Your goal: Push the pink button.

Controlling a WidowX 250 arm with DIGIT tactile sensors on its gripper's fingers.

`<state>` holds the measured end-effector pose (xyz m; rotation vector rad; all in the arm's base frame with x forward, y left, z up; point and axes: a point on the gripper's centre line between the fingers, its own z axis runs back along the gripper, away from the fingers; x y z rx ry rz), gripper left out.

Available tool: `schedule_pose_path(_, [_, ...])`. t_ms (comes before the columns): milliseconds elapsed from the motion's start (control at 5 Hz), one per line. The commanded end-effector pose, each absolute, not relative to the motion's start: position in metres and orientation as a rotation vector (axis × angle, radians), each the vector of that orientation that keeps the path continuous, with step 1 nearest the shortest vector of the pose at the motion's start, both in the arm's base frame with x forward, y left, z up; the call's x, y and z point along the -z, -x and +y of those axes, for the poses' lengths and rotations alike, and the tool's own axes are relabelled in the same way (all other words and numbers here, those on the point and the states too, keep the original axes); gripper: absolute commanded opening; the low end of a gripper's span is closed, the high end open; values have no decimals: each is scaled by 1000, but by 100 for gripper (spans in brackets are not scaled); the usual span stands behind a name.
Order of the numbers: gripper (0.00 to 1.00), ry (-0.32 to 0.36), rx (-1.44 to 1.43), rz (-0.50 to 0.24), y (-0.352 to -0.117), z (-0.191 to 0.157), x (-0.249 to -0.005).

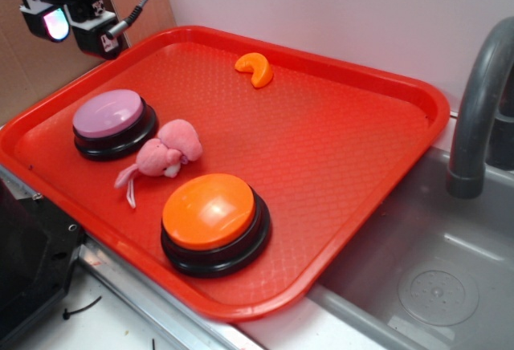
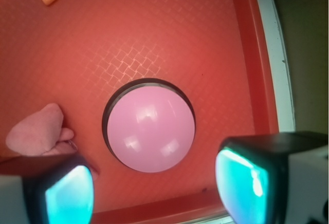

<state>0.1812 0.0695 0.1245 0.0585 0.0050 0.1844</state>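
The pink button (image 1: pixel 108 114) has a pale pink-lilac dome on a black base. It stands at the left of the red tray (image 1: pixel 345 149). In the wrist view the pink button (image 2: pixel 150 128) lies below and just ahead of the fingers. My gripper (image 1: pixel 71 22) hangs high above the tray's left side, well above the button. It is open and empty. In the wrist view my gripper (image 2: pixel 154 196) shows two fingertips (image 2: pixel 69 196) wide apart with glowing teal pads.
A larger orange button (image 1: pixel 213 213) stands at the tray's front. A fuzzy pink plush toy (image 1: pixel 165 153) lies between the two buttons, also in the wrist view (image 2: pixel 38 131). A small orange curved piece (image 1: pixel 255 67) lies at the back. A grey sink (image 1: pixel 434 286) and faucet (image 1: pixel 478 101) are right.
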Motion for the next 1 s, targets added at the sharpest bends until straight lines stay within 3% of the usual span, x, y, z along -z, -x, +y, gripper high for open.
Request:
schedule_pose_path(0, [100,-89,-201,-72,-182,73,-156])
schedule_pose_path(600, [100,-112,-209,-81,-175,72,-171])
schedule_pose_path(800, [100,-99,-221,-126,-172,74,-180])
